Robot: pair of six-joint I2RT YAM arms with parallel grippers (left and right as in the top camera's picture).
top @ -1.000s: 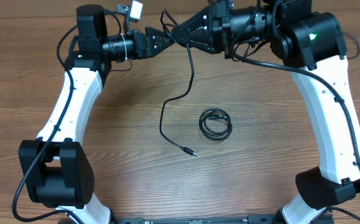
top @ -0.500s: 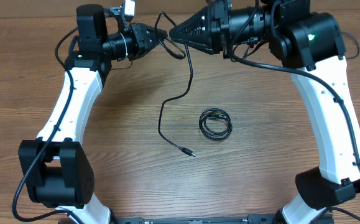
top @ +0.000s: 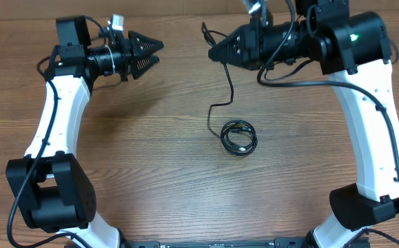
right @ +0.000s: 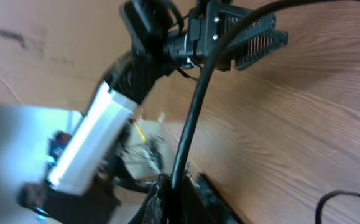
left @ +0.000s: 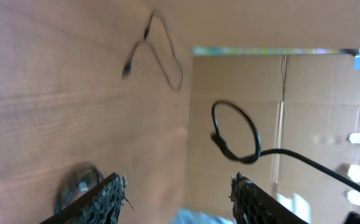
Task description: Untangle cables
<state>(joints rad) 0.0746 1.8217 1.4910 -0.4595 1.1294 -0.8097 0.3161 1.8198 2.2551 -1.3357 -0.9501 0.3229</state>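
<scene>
Left claw [top: 156, 53] stands parted and right claw [top: 213, 54] pinched closed, pointing at each other, well apart.

A wood-grain table [top: 137, 172] stands before a cardboard wall [left: 316, 106].

The right end effector [right: 175, 194] sits at the bottom edge, its fingers pinched together on a black cable [right: 195, 99] that rises from them and bends off toward the top right corner. Beyond it, above the wooden desk [right: 304, 124], the left end effector [right: 279, 29] shows toothed fingers held apart, on a white arm link [right: 89, 143]. A dark cable loop [right: 347, 199] lies at the lower right.
</scene>
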